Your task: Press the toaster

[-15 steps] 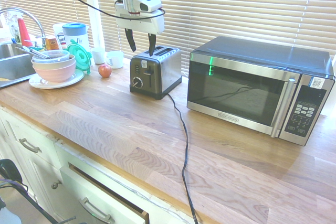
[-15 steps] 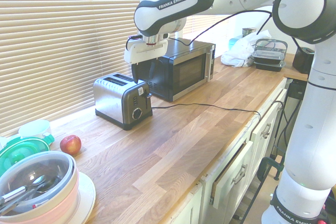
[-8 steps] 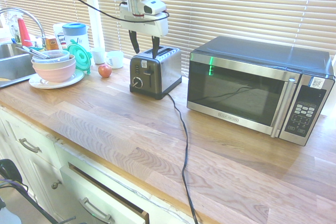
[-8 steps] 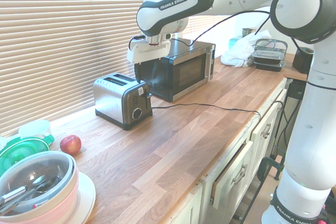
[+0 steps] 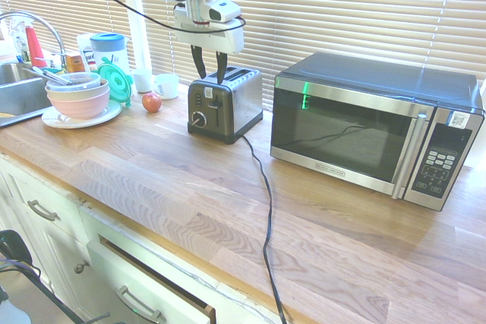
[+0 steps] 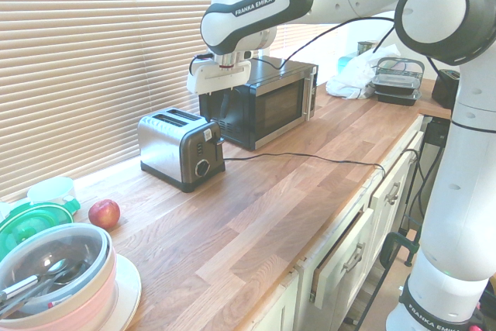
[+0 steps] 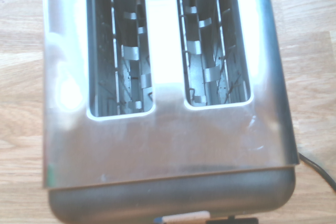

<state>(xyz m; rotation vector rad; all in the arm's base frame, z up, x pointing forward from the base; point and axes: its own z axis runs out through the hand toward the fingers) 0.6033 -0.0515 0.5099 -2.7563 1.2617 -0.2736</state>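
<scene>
The toaster [image 5: 225, 103] sits on the wooden desk [image 5: 152, 180], a little left of the middle in the first outside view, with its black front and round knob facing us. The hand [image 5: 210, 73] hangs just above the toaster's front top edge and points down. Its two dark fingers stand a little apart with nothing between them. It looks very close to the top, but touching is hard to tell. In the wrist view both slots look empty. To the right stands a microwave [image 5: 376, 130]. An apple [image 5: 152, 102] lies left of the toaster.
</scene>
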